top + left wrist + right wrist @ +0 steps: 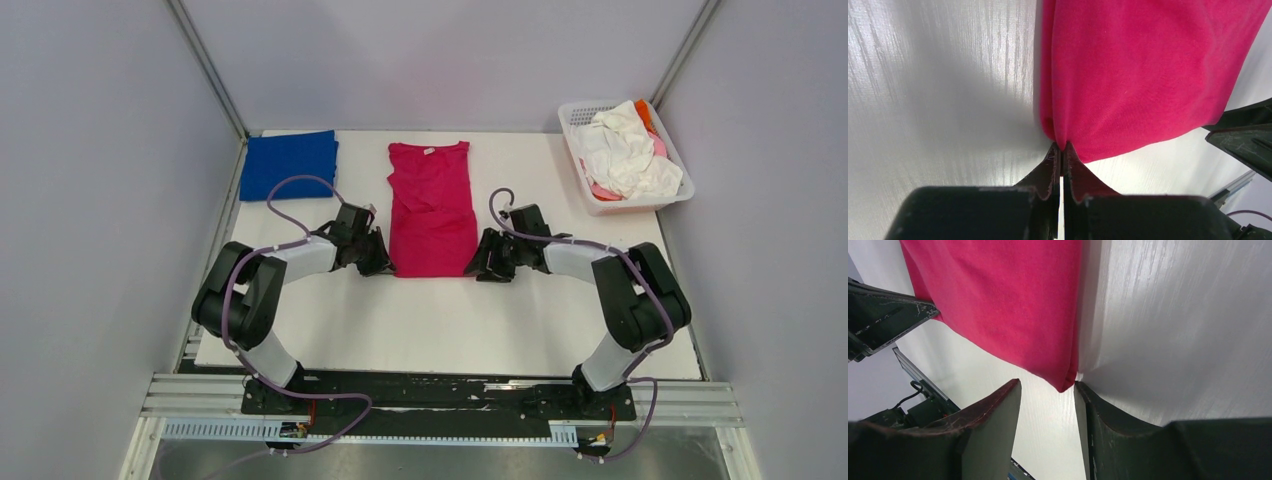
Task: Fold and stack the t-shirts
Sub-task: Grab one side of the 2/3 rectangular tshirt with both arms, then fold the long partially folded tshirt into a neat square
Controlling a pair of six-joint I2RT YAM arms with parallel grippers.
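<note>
Left wrist view shows me my left gripper (1062,148) pinched together on a hem corner of the magenta t-shirt (1138,75), which spreads away ahead of it. My right gripper (1047,386) stands apart, the other corner between its jaws.

bright even light, soft shadows, blurred foregrounds

A white table (450,330) sits between pale grey walls (90,180), metal rail (195,398) along its near edge
</note>
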